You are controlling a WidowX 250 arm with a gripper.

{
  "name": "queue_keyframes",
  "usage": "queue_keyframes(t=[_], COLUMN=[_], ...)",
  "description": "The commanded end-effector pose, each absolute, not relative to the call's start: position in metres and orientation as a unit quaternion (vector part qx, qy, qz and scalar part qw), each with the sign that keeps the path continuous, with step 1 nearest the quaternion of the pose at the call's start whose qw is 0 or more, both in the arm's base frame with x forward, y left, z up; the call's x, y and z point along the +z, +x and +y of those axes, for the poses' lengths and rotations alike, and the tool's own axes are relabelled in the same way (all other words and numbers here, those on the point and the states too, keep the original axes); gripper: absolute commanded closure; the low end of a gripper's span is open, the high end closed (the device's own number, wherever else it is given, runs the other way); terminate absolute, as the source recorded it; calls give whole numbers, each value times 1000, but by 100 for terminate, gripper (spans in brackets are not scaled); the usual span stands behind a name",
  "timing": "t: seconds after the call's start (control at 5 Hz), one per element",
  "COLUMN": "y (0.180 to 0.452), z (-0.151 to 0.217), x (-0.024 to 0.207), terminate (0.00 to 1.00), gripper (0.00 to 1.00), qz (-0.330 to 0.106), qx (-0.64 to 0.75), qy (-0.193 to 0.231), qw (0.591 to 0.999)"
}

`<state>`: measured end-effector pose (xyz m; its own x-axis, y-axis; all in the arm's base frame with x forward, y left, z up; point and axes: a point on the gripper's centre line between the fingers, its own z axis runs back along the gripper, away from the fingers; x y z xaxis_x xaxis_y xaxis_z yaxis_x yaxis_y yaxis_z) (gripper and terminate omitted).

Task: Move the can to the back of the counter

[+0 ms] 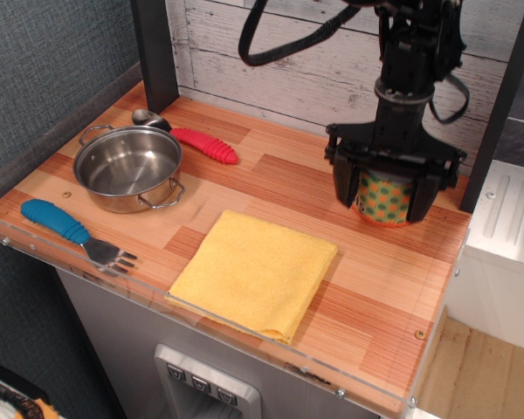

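Observation.image: can [383, 200] upright in gripper [383, 197].

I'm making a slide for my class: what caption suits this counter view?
Robot pincer gripping a yellow-orange can near the counter's back right, beside a yellow cloth.

Evenly lit, sharp view of a wooden counter [271, 175] under soft indoor light.

Light falls from above and slightly in front, bright without harshness. Shadows are soft: a faint dark patch sits under the gripper [386, 194] and the can [384, 199], and a thin one runs along the yellow cloth [255, 272]. The steel pot [128, 168] shows mild gleams on its rim and inner wall. The clear front edge catches pale reflections. The dark arm near the top looks slightly soft. No edge warping stands out.
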<state>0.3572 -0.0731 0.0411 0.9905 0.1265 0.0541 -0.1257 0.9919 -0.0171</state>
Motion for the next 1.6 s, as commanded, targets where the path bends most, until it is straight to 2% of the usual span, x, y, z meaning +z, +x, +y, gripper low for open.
queue_keyframes(t=[0.0, 0.6, 0.8, 1.4], y=[368, 338, 336, 275], z=[-67, -43, -41, -89], x=[64, 98, 108, 121], terminate=[0, 0, 0, 0], gripper=[0, 0, 0, 0], qz=[-73, -64, -72, -62], qx=[77, 81, 69, 11], qy=[11, 15, 17, 15], qw=[994, 995, 995, 998])
